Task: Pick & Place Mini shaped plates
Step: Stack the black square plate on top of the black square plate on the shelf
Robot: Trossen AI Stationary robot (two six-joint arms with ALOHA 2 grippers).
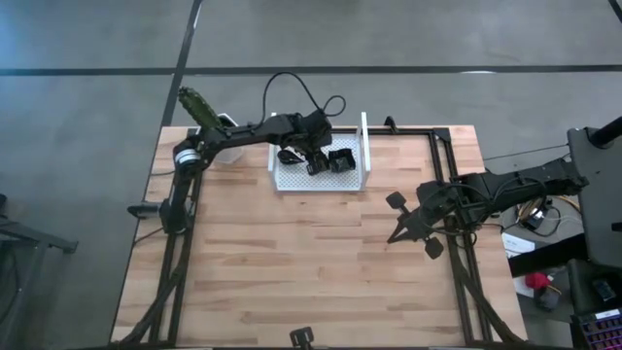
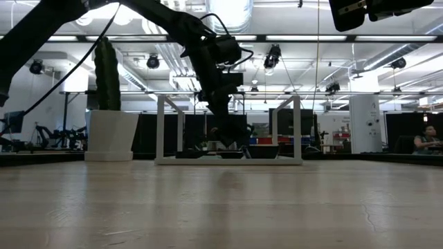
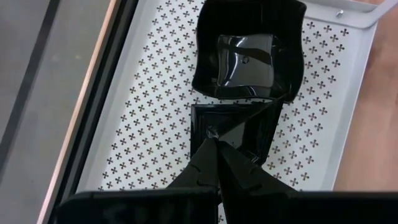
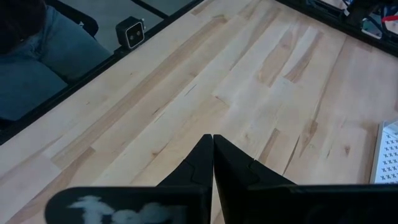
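Plates (image 3: 249,59), small, glossy, dark and square, sit in the white perforated metal tray (image 3: 155,112). My left gripper (image 3: 213,138) hangs over them, fingers pressed together. I see the right gripper (image 4: 212,144) closed above the bare wooden table (image 4: 261,74).

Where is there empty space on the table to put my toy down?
The big bare patch is the wooden table, from the white tray to the near edge, between both arms. It is crowded inside the tray, where the left pincer sits among the dark mini plates. The right pincer waits at the right side.
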